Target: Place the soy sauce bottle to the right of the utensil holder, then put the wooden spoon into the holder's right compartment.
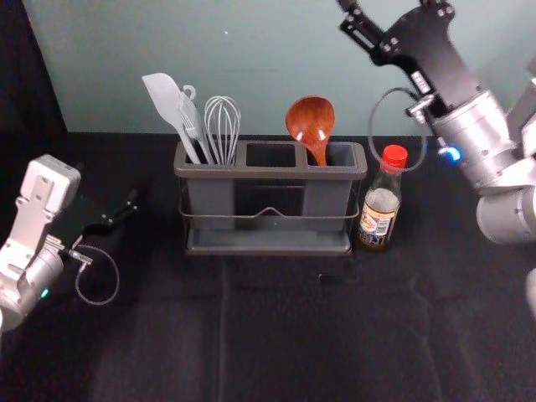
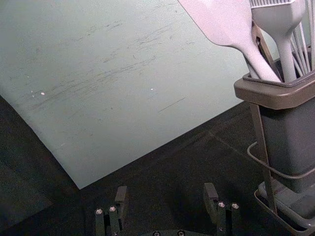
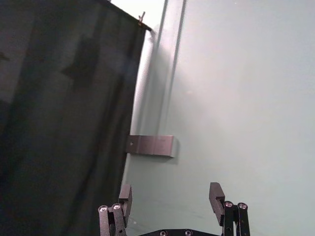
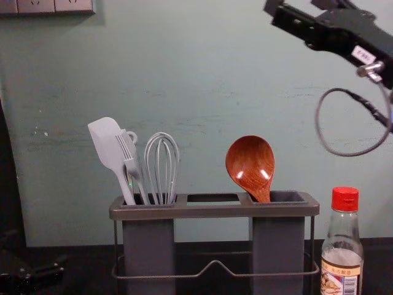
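Observation:
The soy sauce bottle [image 1: 381,201], red-capped, stands upright just right of the utensil holder [image 1: 268,173]. In the holder's right compartment the wooden spoon [image 1: 311,122] leans with its bowl up, also seen in the chest view as a spoon [image 4: 250,165]. My right gripper [image 1: 350,18] is raised high at the back right, above and away from spoon and bottle; in the right wrist view the gripper [image 3: 171,196] is open and empty. My left gripper [image 1: 127,206] is parked low, left of the holder; the left wrist view has that gripper [image 2: 165,196] open and empty.
A grey spatula [image 1: 167,100], a brush and a whisk [image 1: 222,126] stand in the holder's left compartment. The pale wall [image 4: 196,74] rises behind the black-covered table [image 1: 293,335]. Cable loops hang from both wrists, the right one near the bottle cap in the head view.

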You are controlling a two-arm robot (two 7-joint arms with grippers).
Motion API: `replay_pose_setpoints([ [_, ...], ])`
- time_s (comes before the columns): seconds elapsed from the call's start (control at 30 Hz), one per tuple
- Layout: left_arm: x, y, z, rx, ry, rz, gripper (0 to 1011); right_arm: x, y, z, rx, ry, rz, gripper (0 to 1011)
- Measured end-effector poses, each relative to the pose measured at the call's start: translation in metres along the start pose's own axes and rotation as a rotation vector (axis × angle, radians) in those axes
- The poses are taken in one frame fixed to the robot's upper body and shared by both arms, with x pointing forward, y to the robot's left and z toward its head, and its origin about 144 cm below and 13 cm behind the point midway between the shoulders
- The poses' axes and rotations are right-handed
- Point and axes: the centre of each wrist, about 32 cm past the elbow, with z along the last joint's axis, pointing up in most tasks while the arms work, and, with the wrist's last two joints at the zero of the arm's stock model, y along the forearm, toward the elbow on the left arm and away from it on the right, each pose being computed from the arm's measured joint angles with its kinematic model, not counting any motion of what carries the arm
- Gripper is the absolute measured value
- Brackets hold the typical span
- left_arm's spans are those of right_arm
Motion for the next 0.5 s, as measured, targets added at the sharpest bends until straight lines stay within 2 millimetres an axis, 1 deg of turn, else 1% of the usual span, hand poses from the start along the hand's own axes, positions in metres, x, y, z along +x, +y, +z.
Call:
replay_pose_setpoints([
  [0.17, 0.000, 0.000, 0.000, 0.000, 0.000, 0.000, 1000, 0.024, -0.012, 0.009, -0.014, -0.041, -0.034, 1002],
  [0.2, 0.000, 0.000, 0.000, 0.000, 0.000, 0.000, 1000, 0.024, -0.012, 0.009, -0.014, -0.041, -0.034, 1002],
  [0.33, 0.000, 0.000, 0.000, 0.000, 0.000, 0.000, 1000, 0.042, -0.026, 0.016, -0.030, -0.073, -0.072, 1002],
  [0.5, 0.000, 0.000, 0.000, 0.000, 0.000, 0.000, 1000, 0.057, -0.043, 0.018, -0.058, -0.102, -0.127, 1002],
])
